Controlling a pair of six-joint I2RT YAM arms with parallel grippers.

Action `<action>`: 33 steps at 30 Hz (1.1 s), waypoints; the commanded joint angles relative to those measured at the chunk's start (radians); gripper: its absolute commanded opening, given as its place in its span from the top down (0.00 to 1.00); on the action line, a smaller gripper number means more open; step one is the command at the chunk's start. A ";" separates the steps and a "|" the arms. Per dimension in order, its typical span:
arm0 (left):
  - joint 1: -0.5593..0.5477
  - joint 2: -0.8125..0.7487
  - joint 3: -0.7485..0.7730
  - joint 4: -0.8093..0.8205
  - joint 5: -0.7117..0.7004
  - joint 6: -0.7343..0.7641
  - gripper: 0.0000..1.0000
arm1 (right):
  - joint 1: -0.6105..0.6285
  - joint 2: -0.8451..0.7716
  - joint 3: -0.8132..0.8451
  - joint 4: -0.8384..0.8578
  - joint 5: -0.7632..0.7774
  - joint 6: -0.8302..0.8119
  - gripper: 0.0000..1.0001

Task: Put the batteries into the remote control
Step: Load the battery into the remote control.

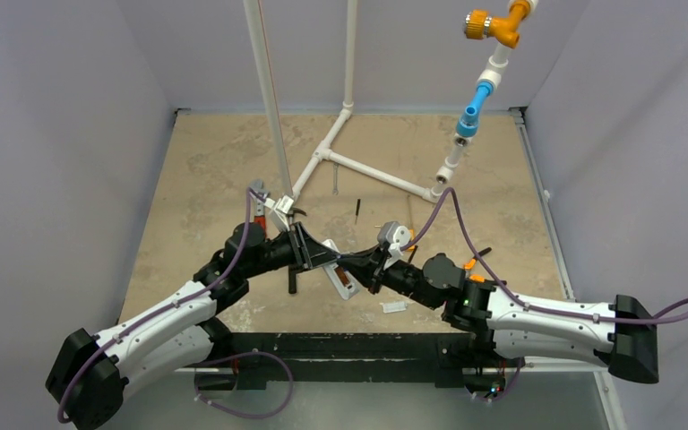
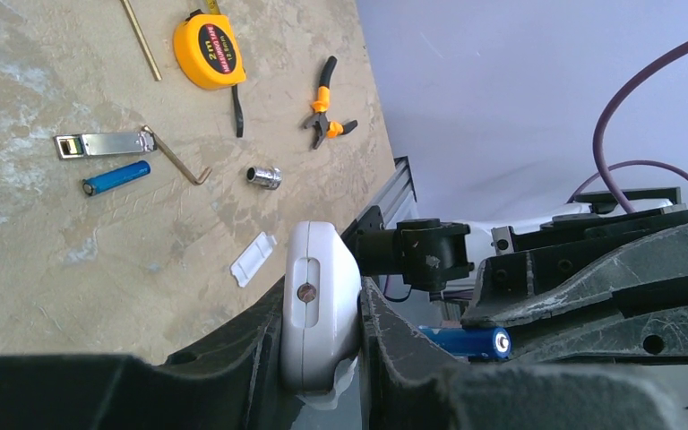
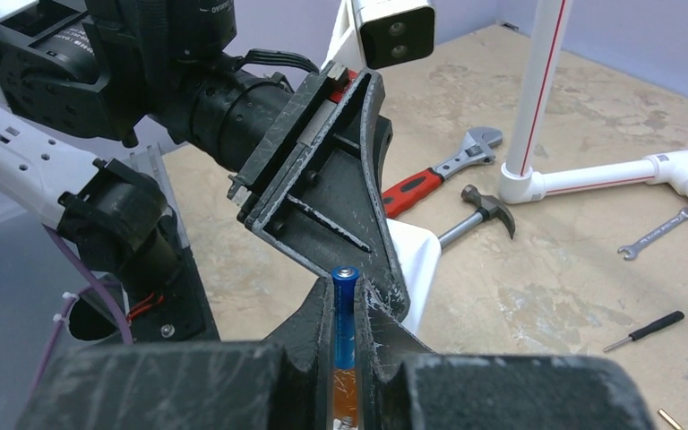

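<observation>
My left hand (image 2: 321, 322) is squeezed tight on the white remote (image 2: 321, 278) and holds it up off the table (image 2: 36, 260). My right hand (image 3: 348, 336) pinches one blue battery (image 3: 344, 300) and holds it up just beside the remote. The other battery (image 2: 116, 177) lies on the table, well away from both hands, near a shiny metal strip (image 2: 106, 143).

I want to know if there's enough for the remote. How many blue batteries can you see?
2. One battery lies on the table; the other battery is pinched in the fingers of the right gripper.
</observation>
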 commanded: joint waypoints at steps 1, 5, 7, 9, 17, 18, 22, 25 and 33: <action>-0.003 -0.002 0.042 0.064 0.029 -0.023 1.00 | 0.004 0.004 -0.018 0.067 0.000 0.017 1.00; -0.004 -0.003 0.047 0.066 0.038 -0.025 1.00 | 0.004 0.002 -0.038 0.062 0.009 0.031 1.00; -0.003 -0.005 0.048 0.066 0.040 -0.027 1.00 | 0.004 0.001 -0.044 0.062 0.014 0.039 1.00; -0.003 -0.004 0.048 0.067 0.040 -0.026 1.00 | 0.004 0.002 -0.050 0.062 0.018 0.044 1.00; -0.004 0.006 0.047 0.084 0.050 -0.039 1.00 | 0.004 0.012 -0.069 0.079 0.038 0.067 1.00; -0.004 0.007 0.047 0.085 0.051 -0.040 1.00 | 0.004 0.013 -0.069 0.079 0.039 0.071 1.00; -0.003 0.018 0.048 0.097 0.057 -0.049 1.00 | 0.004 0.019 -0.074 0.074 0.039 0.080 1.00; -0.004 0.022 0.046 0.104 0.061 -0.056 1.00 | 0.004 0.017 -0.082 0.070 0.048 0.083 1.00; -0.003 0.019 0.047 0.104 0.062 -0.062 1.00 | 0.004 0.011 -0.086 0.021 0.060 0.071 1.00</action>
